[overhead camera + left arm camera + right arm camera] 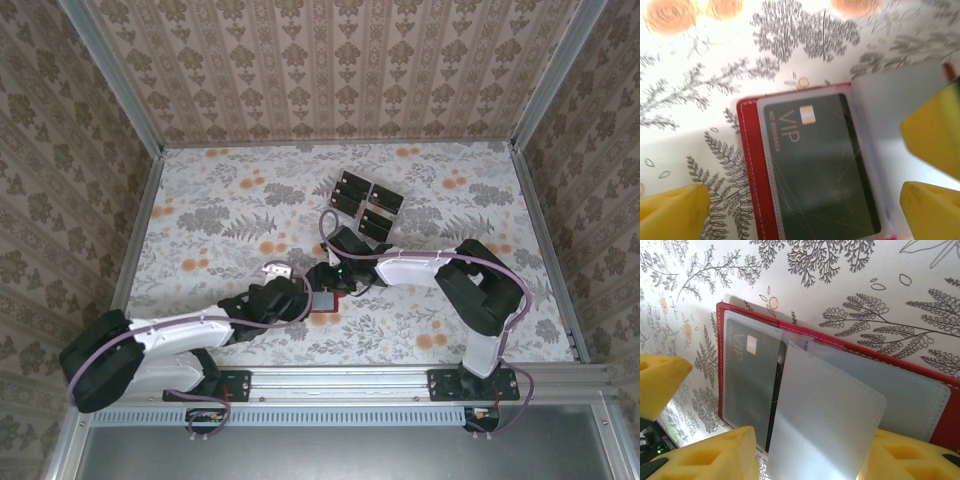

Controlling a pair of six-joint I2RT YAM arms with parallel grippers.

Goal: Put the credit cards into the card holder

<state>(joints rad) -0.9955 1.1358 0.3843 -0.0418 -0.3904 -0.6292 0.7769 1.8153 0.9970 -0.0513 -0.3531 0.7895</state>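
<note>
Left gripper [800,217]: its jaws are standing fully spread, straddling the open card holder [752,165].
Right gripper [812,460]: its fingers are sitting half apart with a clear sleeve leaf [825,410] rising between them; whether they are gripping it cannot be told.
Card holder: it is lying open on the floral table [200,200] between both grippers, showing red edging and one dark VIP card [820,165] in a sleeve.
Credit cards [365,205]: the loose ones are lying clustered farther back, well apart from the holder.
Risk: the leaf is probably going to flop shut over the pocket if let go. A tug on it is likely to drag the light holder, since nothing is visibly pinning it.
</note>
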